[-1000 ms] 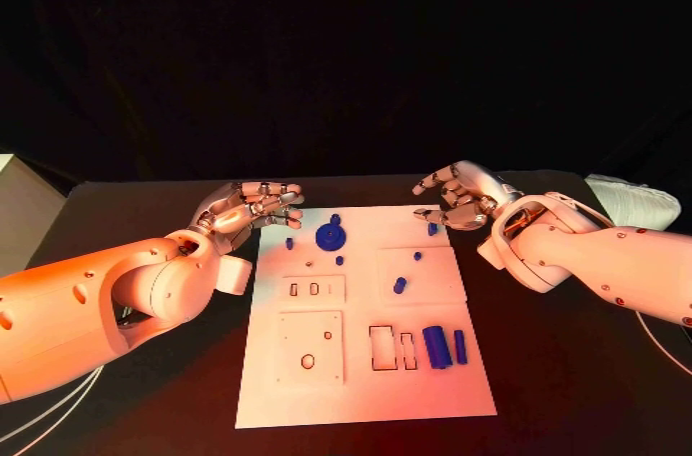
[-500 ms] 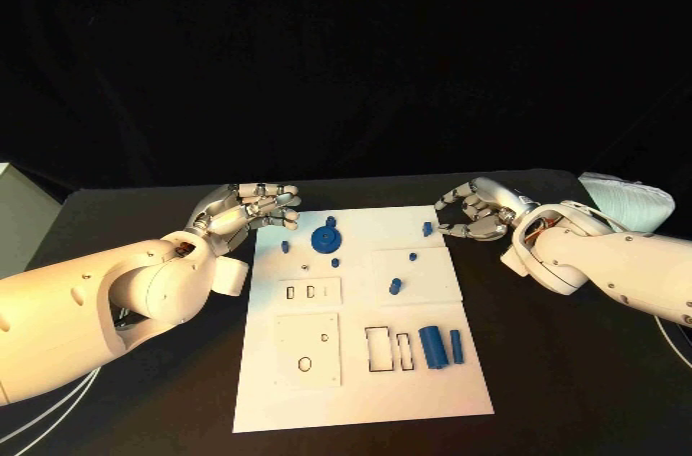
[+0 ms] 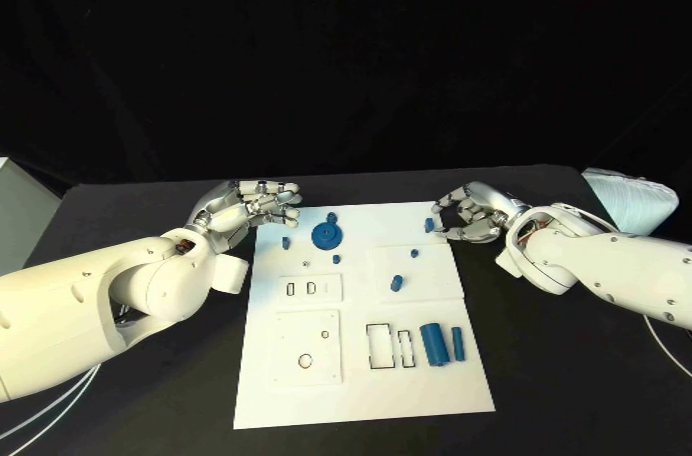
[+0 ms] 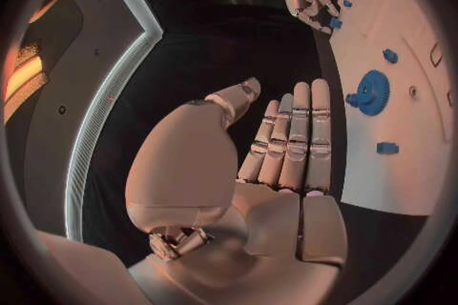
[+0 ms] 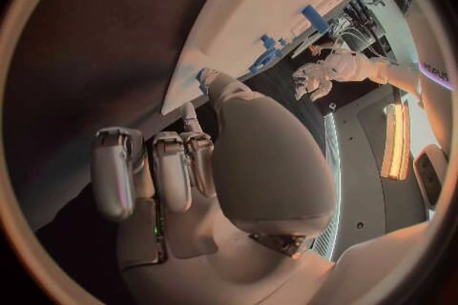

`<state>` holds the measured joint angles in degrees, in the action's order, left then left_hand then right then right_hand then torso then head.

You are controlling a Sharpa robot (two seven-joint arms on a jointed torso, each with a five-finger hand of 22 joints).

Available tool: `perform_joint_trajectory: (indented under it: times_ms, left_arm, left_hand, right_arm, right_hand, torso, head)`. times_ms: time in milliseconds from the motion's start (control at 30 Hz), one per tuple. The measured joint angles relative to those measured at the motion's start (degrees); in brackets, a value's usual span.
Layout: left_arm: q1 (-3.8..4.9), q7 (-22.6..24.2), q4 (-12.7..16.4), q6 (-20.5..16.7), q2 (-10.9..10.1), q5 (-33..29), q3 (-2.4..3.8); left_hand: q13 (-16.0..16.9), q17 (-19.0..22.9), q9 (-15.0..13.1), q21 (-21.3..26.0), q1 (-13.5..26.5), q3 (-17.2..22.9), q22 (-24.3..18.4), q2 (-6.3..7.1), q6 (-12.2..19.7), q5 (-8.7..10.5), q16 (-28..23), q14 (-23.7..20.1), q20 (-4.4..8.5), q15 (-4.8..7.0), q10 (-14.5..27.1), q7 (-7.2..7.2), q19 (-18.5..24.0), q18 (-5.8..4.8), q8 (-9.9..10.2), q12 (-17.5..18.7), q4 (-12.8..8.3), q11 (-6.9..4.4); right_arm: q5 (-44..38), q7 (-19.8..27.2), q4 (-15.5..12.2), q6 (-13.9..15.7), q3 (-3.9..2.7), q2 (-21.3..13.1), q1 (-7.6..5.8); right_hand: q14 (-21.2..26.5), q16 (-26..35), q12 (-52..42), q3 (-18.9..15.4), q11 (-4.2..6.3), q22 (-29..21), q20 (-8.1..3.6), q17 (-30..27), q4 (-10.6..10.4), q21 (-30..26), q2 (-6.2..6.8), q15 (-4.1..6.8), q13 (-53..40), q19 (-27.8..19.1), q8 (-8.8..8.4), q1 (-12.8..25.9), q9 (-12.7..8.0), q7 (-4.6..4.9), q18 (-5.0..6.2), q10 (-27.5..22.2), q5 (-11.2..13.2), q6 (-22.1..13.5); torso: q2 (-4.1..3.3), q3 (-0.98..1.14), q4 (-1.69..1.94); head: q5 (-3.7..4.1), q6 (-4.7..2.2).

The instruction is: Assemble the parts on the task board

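Observation:
The white task board [image 3: 361, 376] lies in the middle of the black table. A blue gear [image 3: 329, 237] sits near its far left end, and two blue cylinders [image 3: 433, 344] lie at the near right. Small blue parts are scattered over the board, one [image 3: 430, 224] at the far right edge. My left hand [image 3: 257, 204] hovers at the board's far left corner; the left wrist view shows its fingers [image 4: 296, 137] straight and holding nothing. My right hand [image 3: 469, 213] is at the far right corner with its fingers [image 5: 153, 168] curled in, its thumb close beside that small part [image 5: 203, 76].
The board has several empty rectangular and round slots [image 3: 382, 346] in its near half. A pale object [image 3: 635, 198] lies at the table's far right corner and a grey box [image 3: 18, 201] stands at the left edge.
My right hand has come down and in toward the board's far right corner, and its fingers have stayed curled in. My left hand has hardly moved.

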<state>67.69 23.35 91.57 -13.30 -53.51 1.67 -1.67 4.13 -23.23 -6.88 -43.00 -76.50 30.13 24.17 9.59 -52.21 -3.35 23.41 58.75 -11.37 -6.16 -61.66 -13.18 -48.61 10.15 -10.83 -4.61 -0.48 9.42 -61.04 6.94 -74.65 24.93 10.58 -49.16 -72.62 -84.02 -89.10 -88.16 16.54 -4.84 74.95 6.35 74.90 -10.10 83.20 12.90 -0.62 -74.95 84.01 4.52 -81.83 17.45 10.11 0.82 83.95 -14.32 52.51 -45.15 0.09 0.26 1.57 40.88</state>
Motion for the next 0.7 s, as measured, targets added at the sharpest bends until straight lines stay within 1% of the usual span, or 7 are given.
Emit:
perform_joint_trajectory:
  times_ms: [67,300,500,533,633,700]
  left_arm:
    - [0.0,0.0,0.0,0.0,0.0,0.1,0.0]
    - [0.0,-0.1,0.1,0.0,0.0,0.2,0.0]
    - [0.0,-0.1,0.2,0.0,-0.2,0.4,0.0]
    - [0.0,-0.1,0.2,0.0,-0.2,0.4,0.0]
    - [0.01,-0.2,0.3,0.0,-0.3,0.4,0.0]
    - [0.01,-0.2,0.4,0.0,-0.3,0.4,0.0]
  left_hand:
    - [0.0,0.0,0.0,-0.2,0.0,0.0,0.0,0.0,0.0,0.0,0.0,0.0,0.0,0.0,-0.4,0.0,0.0,0.0,0.0,0.0,0.0,-0.01]
    - [0.0,-0.1,0.0,-0.2,0.0,0.2,0.1,0.0,0.0,0.0,0.2,0.0,0.0,0.0,-0.4,0.0,0.0,0.0,0.0,0.0,-0.2,-0.01]
    - [0.0,-0.1,0.0,-0.2,0.0,0.2,0.1,0.0,0.0,0.0,0.2,0.0,0.0,0.0,-0.4,0.0,0.0,0.0,0.0,0.0,-0.2,0.0]
    - [0.0,-0.1,0.0,-0.5,0.0,0.2,0.1,0.0,0.0,0.0,0.2,0.0,0.0,0.0,-0.4,0.0,0.0,0.0,0.0,0.0,-0.2,-0.01]
    - [0.0,-0.1,0.0,-0.5,0.0,0.2,0.2,0.0,0.0,0.0,0.2,0.0,0.21,0.0,-0.4,0.0,0.2,0.0,0.0,0.0,-0.2,-0.01]
    - [0.0,-0.1,0.0,-0.5,0.0,0.2,0.2,0.0,0.0,0.0,0.2,0.0,0.21,0.0,-0.4,0.0,0.2,0.0,0.0,0.0,-0.2,0.0]
  right_arm:
    - [0.0,-0.1,0.0,0.0,0.0,0.2,0.03]
    - [0.0,-0.2,0.0,-0.2,-0.01,1.1,0.17]
    - [0.0,-0.3,-0.1,-0.3,0.0,1.4,0.46]
    - [0.0,-0.3,-0.2,-0.3,0.0,1.4,0.48]
    - [0.0,-0.3,-0.2,-0.3,0.0,1.4,0.5]
    - [0.0,-0.3,-0.1,-0.3,0.0,1.4,0.52]
  right_hand:
    - [0.0,0.0,0.0,0.0,0.0,0.0,0.0,0.0,0.0,0.0,0.0,0.0,0.0,0.0,0.0,0.0,0.0,0.0,0.0,0.0,0.0,0.0]
    - [0.0,0.0,0.0,0.3,0.0,0.0,0.0,0.0,0.3,0.0,-0.22,0.0,0.0,0.0,0.0,-0.2,0.0,0.08,0.0,0.0,0.0,0.2]
    - [0.0,0.0,-0.6,1.2,0.0,0.0,0.0,0.0,0.4,0.3,-0.22,0.0,0.0,0.0,1.23,-0.2,0.4,-0.44,0.0,0.0,-0.2,2.3]
    - [0.0,0.0,-0.7,1.3,0.0,0.0,0.0,0.0,0.5,0.3,-0.23,0.0,0.0,0.0,1.23,-0.2,0.4,-0.44,0.0,0.0,-0.2,2.3]
    - [0.0,0.0,-0.7,2.4,0.01,0.0,0.0,0.0,0.6,0.3,-0.62,0.0,0.0,0.0,2.37,-0.6,0.7,-0.89,0.0,0.0,-0.2,4.0]
    - [0.1,0.0,-0.7,2.9,0.15,0.0,0.0,0.0,0.8,0.3,-0.72,0.12,0.0,0.0,2.66,-0.5,0.8,-1.29,0.0,0.0,-0.2,4.4]
  torso:
    - [-0.03,-0.03,0.0]
    - [-0.06,-0.03,0.02]
    - [-0.06,-0.02,0.06]
    - [-0.06,-0.02,0.07]
    - [-0.05,-0.02,0.07]
    - [-0.04,-0.02,0.07]
  head:
    - [-0.01,0.12]
    - [-0.16,0.49]
    - [-0.19,0.79]
    - [-0.19,0.83]
    - [-0.19,0.88]
    - [-0.19,0.9]
